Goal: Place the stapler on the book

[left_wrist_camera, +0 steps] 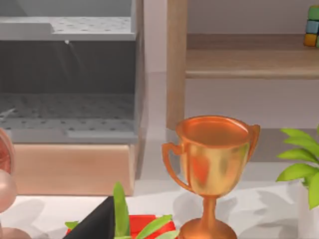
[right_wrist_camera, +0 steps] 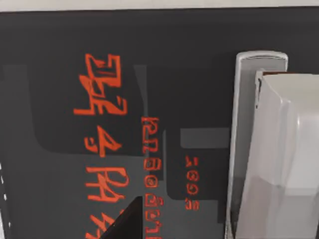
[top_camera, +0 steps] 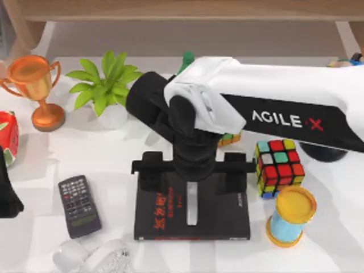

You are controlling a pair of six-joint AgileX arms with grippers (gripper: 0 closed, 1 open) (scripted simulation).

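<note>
Top view: the stapler (top_camera: pixel 192 206), judged light, rigid and best pinched across its narrow sides, is seen lying on the book (top_camera: pixel 227 213), with the right gripper (top_camera: pixel 193 170) spread wide above it.

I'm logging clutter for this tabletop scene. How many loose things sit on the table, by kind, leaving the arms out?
Book: 1
Stapler: 1
Calculator: 1
Trophy: 1
Potted plant: 1
Colour cubes: 2, one in full view, one partly hidden under the right arm
Yellow-and-blue spool: 1
Clear glass object at the front edge: 1
Red object at the left edge: 1
Green object behind the right arm: 1
Colourful object at the back right: 1
Total: at least 12
</note>
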